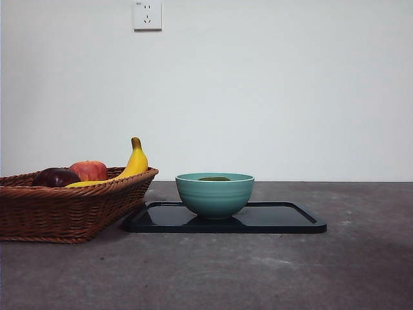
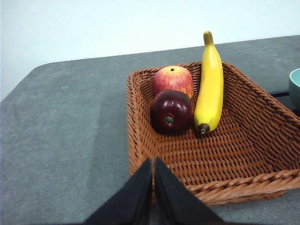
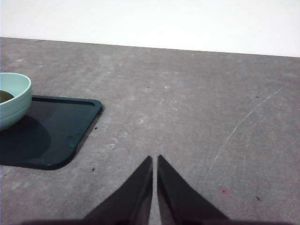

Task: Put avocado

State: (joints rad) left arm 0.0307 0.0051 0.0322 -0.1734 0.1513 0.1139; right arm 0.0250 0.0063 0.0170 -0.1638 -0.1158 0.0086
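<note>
- Nearest the front camera, the wicker basket (image 1: 71,206) sits on the grey table (image 1: 271,265), holding a red apple (image 1: 89,170), a dark maroon fruit (image 1: 55,177) and a banana (image 1: 132,163) propped against its far rim.
- Just beside it, a teal bowl (image 1: 215,194) stands on a black tray (image 1: 290,219). The avocado (image 1: 215,179) lies inside the bowl, only a sliver of its olive top showing above the rim.
- Our left gripper (image 2: 153,161) hovers over the near edge of the basket, its jaws pressed together and holding nothing.
- Our right gripper (image 3: 154,159) hangs above bare table, well apart from the tray, likewise clenched and empty.
- We judge the avocado light, firm and matte-skinned, so not very slippery; its rounded form favours a grip across the widest middle.
- We reckon the bowl's walls hem it in, so any hold would have to come straight down from above, jaws opened first.
- Open room lies on the table past the tray's free end; the basket crowds the other end, and the tray's raised lip could catch a low sweep.
- With the fruit already in the bowl, the placing looks done.
</note>
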